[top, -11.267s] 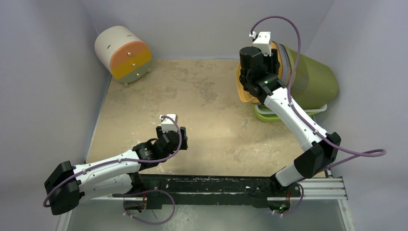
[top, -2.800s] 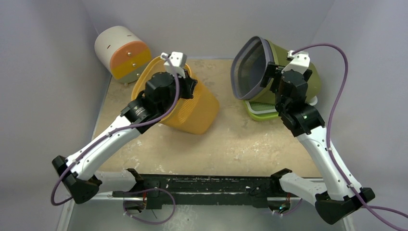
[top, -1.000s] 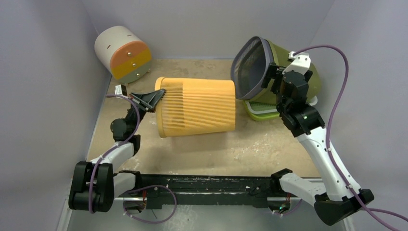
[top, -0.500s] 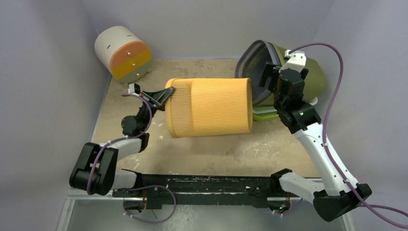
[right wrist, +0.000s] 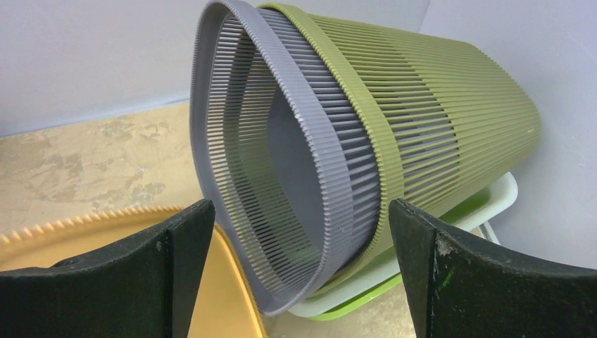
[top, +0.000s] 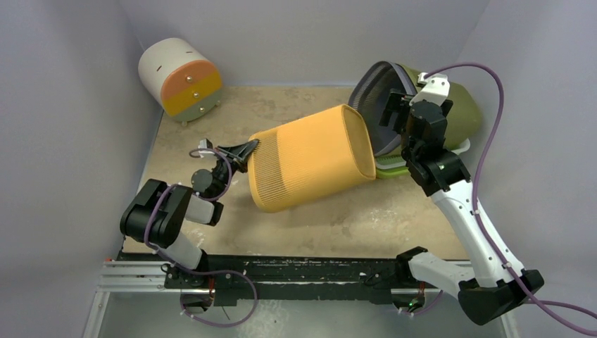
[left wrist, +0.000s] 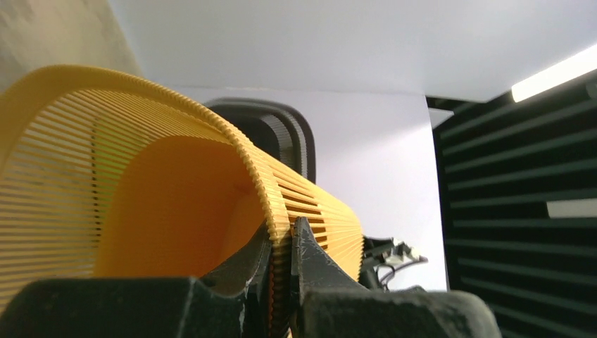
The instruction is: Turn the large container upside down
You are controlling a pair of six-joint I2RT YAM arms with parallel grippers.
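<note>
Tan tabletop [top: 296, 116], orange container [top: 310, 165] tilted, rim pinched by left tool [top: 248, 148], right tool [right wrist: 299, 218] spread

The big bin [top: 310, 158] is orange-yellow, with thin lines all along its side. The left hand [left wrist: 281, 239] on its rim is black. The right hand [right wrist: 296, 208] is black too. In front of the right hand is a grey basket [right wrist: 281, 141] with thin slats, inside an olive green basket [right wrist: 450, 120] with the same slats. Under them is a light green tray [right wrist: 501, 201]. The right arm [top: 468, 218] is white with black joints. The desk [top: 296, 113] is sandy brown with pale blotches. Far from both hands is a white drum [top: 165, 63] with orange, yellow and grey-green bands on its face.
</note>
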